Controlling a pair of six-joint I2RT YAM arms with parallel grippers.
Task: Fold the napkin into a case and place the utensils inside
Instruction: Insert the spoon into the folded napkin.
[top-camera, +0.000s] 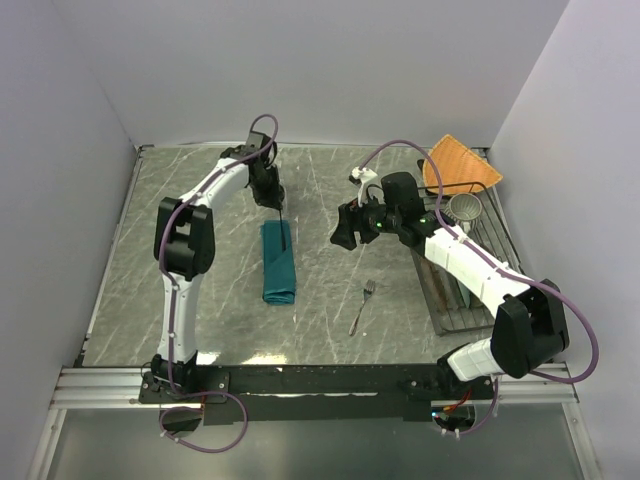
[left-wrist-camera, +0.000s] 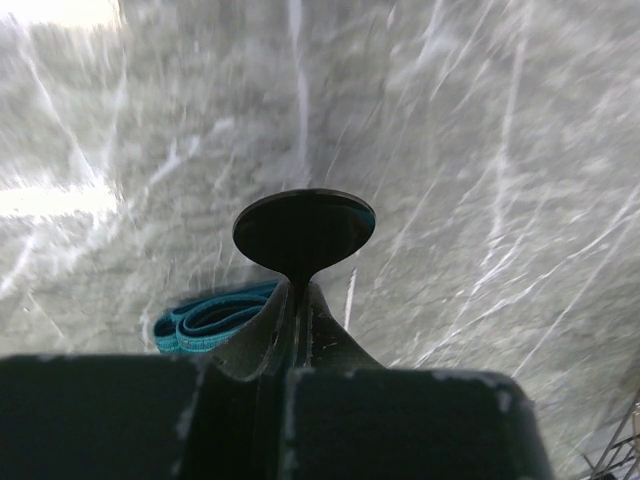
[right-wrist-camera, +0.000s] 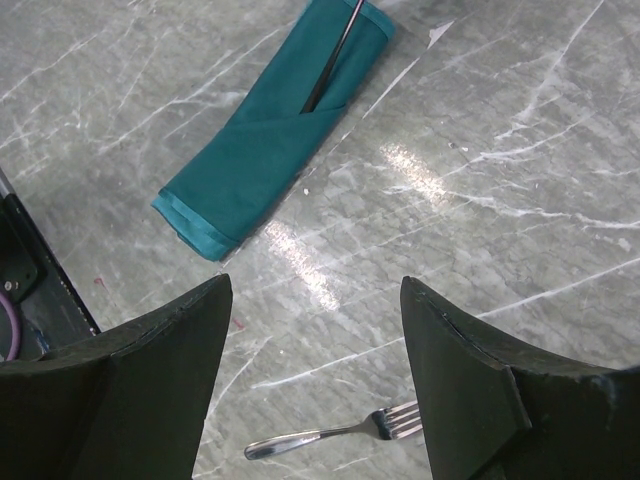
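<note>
Your left claw (top-camera: 274, 200) is clenched on the spoon (left-wrist-camera: 305, 230), whose slim dark shaft slants down to the diagonal fold of the napkin (right-wrist-camera: 270, 150). You can't tell how far in it sits. The napkin lies folded into a long narrow case mid-table. The fork (right-wrist-camera: 330, 432) lies bare on the table (right-wrist-camera: 500, 200), well apart from the napkin. Your right claw (right-wrist-camera: 315, 300) is released, holding nothing, hovering between them. Risks: the cloth is soft and loose, the marbled top looks slick, so a push on the spoon could snag the fold, drag it open or slide the case. The thin round-bowled spoon may pivot in the pinch. The flat shiny metal fork could skid when you pinch it.
</note>
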